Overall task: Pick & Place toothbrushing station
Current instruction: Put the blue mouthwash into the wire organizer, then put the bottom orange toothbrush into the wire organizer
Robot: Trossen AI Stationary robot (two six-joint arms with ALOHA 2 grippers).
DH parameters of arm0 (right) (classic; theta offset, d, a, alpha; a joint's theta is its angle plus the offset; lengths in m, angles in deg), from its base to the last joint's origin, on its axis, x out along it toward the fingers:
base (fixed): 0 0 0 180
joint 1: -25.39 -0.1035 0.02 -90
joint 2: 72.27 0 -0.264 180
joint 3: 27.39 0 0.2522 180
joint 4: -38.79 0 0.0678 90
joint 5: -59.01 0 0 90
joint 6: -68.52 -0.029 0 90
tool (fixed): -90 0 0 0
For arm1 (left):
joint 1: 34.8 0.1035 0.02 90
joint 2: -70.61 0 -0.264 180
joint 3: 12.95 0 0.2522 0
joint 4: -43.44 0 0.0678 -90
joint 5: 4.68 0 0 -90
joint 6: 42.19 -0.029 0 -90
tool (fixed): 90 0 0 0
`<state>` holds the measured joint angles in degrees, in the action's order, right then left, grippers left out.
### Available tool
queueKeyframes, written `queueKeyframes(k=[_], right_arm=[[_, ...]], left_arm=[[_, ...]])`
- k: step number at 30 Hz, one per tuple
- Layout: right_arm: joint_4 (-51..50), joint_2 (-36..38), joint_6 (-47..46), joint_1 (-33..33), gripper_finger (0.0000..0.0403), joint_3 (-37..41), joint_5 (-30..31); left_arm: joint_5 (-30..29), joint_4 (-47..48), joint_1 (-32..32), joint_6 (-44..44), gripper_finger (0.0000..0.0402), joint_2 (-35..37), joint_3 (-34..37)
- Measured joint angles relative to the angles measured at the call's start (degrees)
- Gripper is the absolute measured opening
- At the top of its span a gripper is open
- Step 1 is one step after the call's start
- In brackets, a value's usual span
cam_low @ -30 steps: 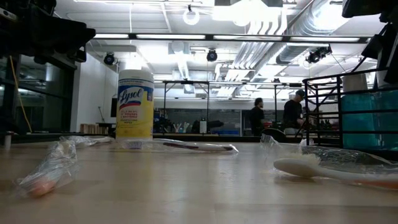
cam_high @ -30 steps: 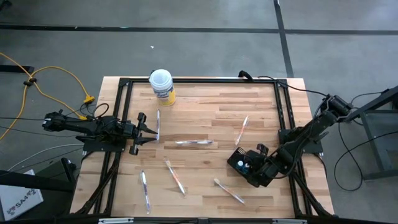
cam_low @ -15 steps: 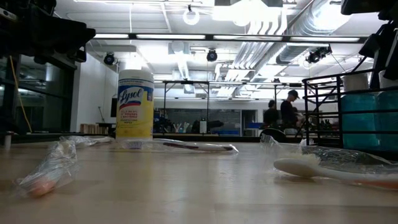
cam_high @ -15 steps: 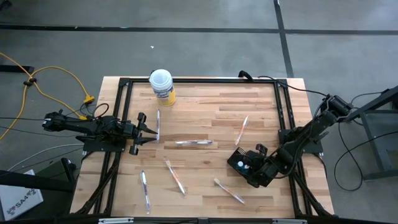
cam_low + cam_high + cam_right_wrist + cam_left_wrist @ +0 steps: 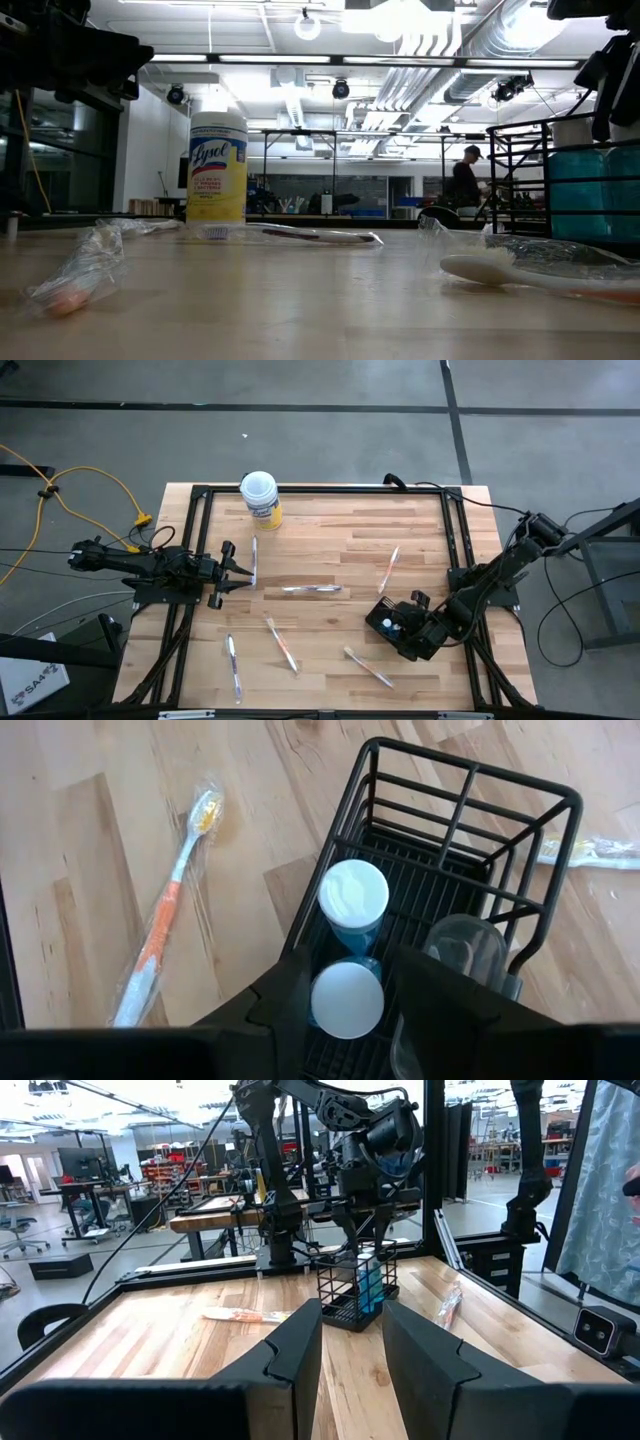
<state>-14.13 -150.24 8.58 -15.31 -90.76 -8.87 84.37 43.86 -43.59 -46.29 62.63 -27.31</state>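
Toothbrushing station point(image 5: 388, 622) first: it sits on the wooden counter point(image 5: 330, 540) toward the right-hand edge, and up close it shows as a black wire basket, upright, with two white-capped bottles point(image 5: 352, 895) and a clear cup standing inside.

Over to the right arm, which reaches in from the counter's right side. Its right hand point(image 5: 405, 632) is poised over the near end of the station with the fingers standing apart, one white cap showing between them (whether the fingers touch the wire, I cannot tell). Nothing is lifted; the basket rests flat on the wood.

The left arm waits at the left edge. Its left hand point(image 5: 238, 571) hovers with the fingers parted and nothing between them, pointing across the counter at the station, well apart from it.

At the far edge stands a yellow-labelled canister point(image 5: 261, 498) with a white lid, upright.

Wrapped toothbrushes lie scattered about, one near the middle point(image 5: 313, 589). An orange-handled toothbrush point(image 5: 165, 925) lies just beside the station.

A person point(image 5: 465, 178) shows in the room beyond.
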Motion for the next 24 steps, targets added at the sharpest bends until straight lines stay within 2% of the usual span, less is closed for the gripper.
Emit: queueKeyframes(k=[7, 24], right_arm=[[-0.4, 0.4, 0.0, 0.0, 0.0136, 0.0, 0.1], [-0.5, 5.3, 0.4, 0.0, 0.0136, 0.0, 4.5]], left_arm=[[0.0, 0.0, 0.0, 0.0, 0.0103, 0.0, 0.0], [0.0, 0.0, 0.0, 0.0, 0.0103, 0.0, 0.0]])
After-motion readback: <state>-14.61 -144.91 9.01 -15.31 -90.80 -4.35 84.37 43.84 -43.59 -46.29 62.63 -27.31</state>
